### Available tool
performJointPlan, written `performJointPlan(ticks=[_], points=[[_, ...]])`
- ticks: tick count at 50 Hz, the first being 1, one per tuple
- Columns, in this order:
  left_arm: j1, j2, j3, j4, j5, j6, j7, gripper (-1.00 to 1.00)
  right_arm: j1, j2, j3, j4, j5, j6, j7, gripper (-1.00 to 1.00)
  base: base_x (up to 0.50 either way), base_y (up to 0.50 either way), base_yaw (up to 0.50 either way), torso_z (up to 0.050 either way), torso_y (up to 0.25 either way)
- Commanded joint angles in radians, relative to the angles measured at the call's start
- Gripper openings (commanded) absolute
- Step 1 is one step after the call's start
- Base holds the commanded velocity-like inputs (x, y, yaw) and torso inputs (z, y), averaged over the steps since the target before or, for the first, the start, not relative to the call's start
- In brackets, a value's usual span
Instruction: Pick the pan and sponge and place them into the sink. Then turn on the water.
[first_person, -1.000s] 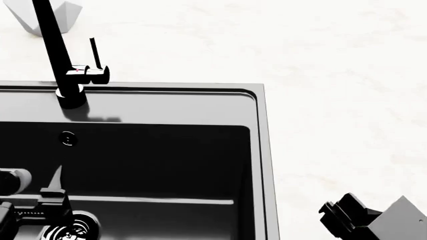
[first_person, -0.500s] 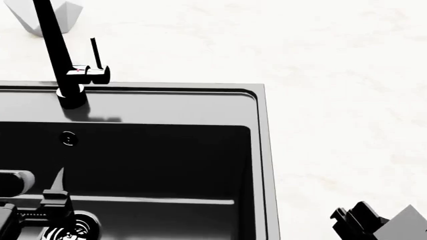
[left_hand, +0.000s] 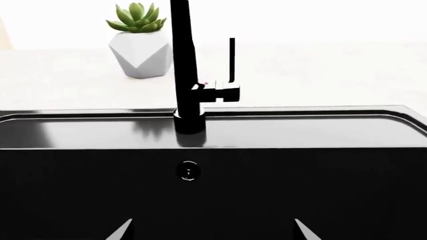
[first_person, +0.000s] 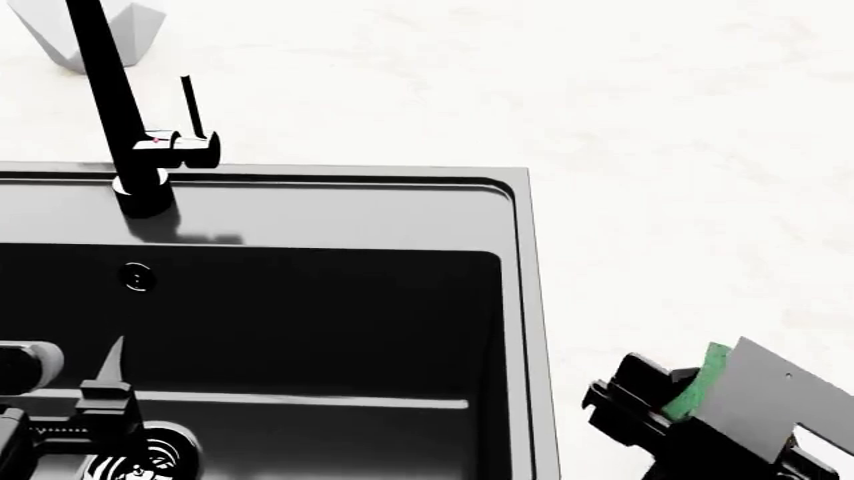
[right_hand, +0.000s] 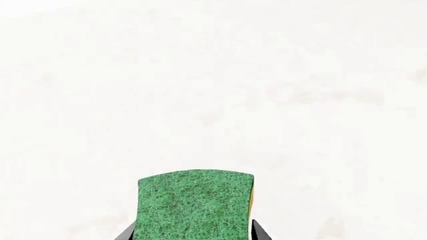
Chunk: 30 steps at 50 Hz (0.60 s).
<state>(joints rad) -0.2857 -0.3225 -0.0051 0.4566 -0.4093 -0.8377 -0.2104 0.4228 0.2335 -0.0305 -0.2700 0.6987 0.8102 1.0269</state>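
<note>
The sink is a glossy black basin with a round metal drain and a small overflow hole. My left gripper hangs low inside the basin beside the drain; in the left wrist view its fingertips stand wide apart with nothing between them. My right gripper is over the white counter right of the sink, shut on the green-and-yellow sponge, which shows at the bottom of the right wrist view. The pan is out of view. No water runs from the black faucet.
The faucet's thin lever stands upright behind the sink's back rim, also in the left wrist view. A white faceted pot with a green plant stands on the counter behind the faucet. White counter lies right of the sink.
My right gripper has come up and to the left into the head view, and the green sponge in it now shows. The left gripper has barely moved.
</note>
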Motion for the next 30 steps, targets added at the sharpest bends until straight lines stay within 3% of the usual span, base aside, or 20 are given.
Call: performJointPlan(ticks=[1, 7, 9, 12, 15, 21, 30], points=[[0.001, -0.008, -0.006, -0.002, -0.007, 0.002, 0.001, 1.0, 0.068, 0.105, -0.093, -0.025, 0.088, 0.02, -0.281, -1.0, 0.0, 0.0, 0.0, 0.0, 0.0], [-0.01, 0.003, 0.005, -0.011, -0.003, 0.0, -0.011, 1.0, 0.134, 0.181, -0.105, -0.073, 0.206, 0.159, -0.354, -1.0, 0.0, 0.0, 0.0, 0.0, 0.0], [-0.001, -0.005, -0.002, -0.016, -0.007, 0.007, -0.001, 1.0, 0.126, 0.177, -0.023, -0.093, 0.333, 0.168, -0.391, -1.0, 0.0, 0.0, 0.0, 0.0, 0.0], [-0.007, -0.001, 0.004, -0.015, -0.007, 0.002, -0.006, 1.0, 0.157, 0.232, -0.058, -0.129, 0.374, 0.25, -0.412, -1.0, 0.0, 0.0, 0.0, 0.0, 0.0], [-0.009, -0.007, -0.002, -0.011, -0.012, -0.002, -0.005, 1.0, 0.143, 0.253, -0.055, -0.18, 0.358, 0.204, -0.462, -1.0, 0.0, 0.0, 0.0, 0.0, 0.0], [-0.013, -0.008, 0.0, -0.002, -0.016, -0.011, -0.011, 1.0, 0.17, 0.329, -0.141, -0.178, 0.409, 0.349, -0.495, -1.0, 0.0, 0.0, 0.0, 0.0, 0.0], [-0.012, -0.016, 0.0, -0.004, -0.019, -0.004, -0.005, 1.0, 0.108, 0.369, -0.044, -0.241, 0.47, 0.331, -0.461, -1.0, 0.0, 0.0, 0.0, 0.0, 0.0]])
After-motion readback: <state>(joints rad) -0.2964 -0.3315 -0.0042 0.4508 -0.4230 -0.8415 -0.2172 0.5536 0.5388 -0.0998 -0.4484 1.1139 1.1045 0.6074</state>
